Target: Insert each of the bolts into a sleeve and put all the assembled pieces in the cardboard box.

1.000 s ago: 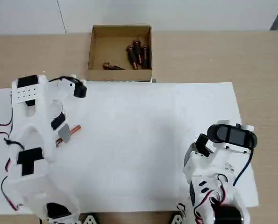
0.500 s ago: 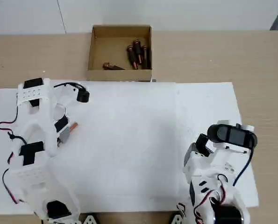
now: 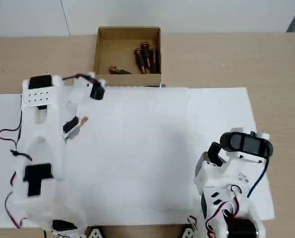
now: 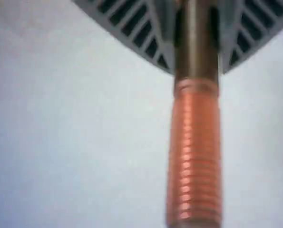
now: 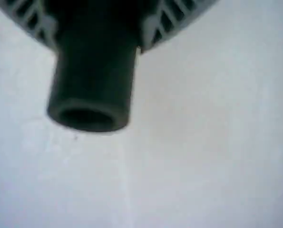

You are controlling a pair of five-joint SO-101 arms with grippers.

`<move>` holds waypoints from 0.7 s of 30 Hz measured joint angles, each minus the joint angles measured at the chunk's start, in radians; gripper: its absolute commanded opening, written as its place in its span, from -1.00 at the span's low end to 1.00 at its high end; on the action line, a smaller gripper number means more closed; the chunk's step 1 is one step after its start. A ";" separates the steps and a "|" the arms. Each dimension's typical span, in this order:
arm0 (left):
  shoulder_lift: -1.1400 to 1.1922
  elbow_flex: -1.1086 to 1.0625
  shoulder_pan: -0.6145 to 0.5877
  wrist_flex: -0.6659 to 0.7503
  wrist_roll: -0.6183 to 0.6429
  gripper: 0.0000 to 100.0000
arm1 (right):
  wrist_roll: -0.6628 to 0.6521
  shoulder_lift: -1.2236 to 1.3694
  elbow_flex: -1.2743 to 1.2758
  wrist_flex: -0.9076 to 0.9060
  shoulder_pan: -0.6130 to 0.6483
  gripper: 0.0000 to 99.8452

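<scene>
In the left wrist view a copper threaded bolt (image 4: 194, 156) sticks out from my left gripper (image 4: 196, 42), which is shut on its smooth shank. From above, that gripper (image 3: 72, 127) hovers over the left part of the white sheet, the bolt's tip (image 3: 83, 119) pointing toward the middle. A black hollow sleeve (image 5: 91, 90) is clamped in my right gripper (image 5: 96, 23), open end facing out over the sheet. The right arm (image 3: 231, 163) stands folded at the front right. The cardboard box (image 3: 95, 54) at the back holds several assembled pieces (image 3: 146, 57).
A white sheet (image 3: 152, 148) covers the table's middle, bare between the two arms. Wooden tabletop (image 3: 236, 59) surrounds it. Red and black cables (image 3: 8, 136) hang along the left arm.
My left arm has carried the bolt away from the front, toward the back of the sheet and nearer the box. The right arm has stayed still.
</scene>
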State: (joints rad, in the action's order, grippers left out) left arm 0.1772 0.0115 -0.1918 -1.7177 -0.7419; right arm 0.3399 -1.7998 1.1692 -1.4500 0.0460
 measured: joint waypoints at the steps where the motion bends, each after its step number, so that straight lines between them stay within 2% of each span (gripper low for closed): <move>1: -0.040 0.000 0.015 -0.003 0.009 -0.99 | 0.000 0.000 0.000 0.000 0.000 -0.99; 5: -0.176 -0.002 0.046 -0.005 0.167 -0.99 | 0.000 0.000 0.000 0.002 0.000 -0.99; 9: -0.275 -0.002 0.054 -0.005 0.209 -0.99 | -0.018 0.000 0.000 0.037 0.000 -0.99; 12: -0.327 -0.002 0.055 0.012 0.290 -0.99 | -0.040 0.000 0.000 0.060 0.000 -0.99; 16: -0.377 -0.002 0.055 0.031 0.503 -0.99 | -0.054 -0.002 0.005 0.072 0.000 -0.99; 21: -0.384 -0.044 0.060 0.031 0.927 -0.99 | -0.066 -0.002 0.032 0.074 0.000 -0.99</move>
State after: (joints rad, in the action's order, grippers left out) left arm -0.2064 -0.0330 -0.1320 -1.6870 0.1849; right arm 0.2739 -1.8013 1.2014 -1.3763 0.0460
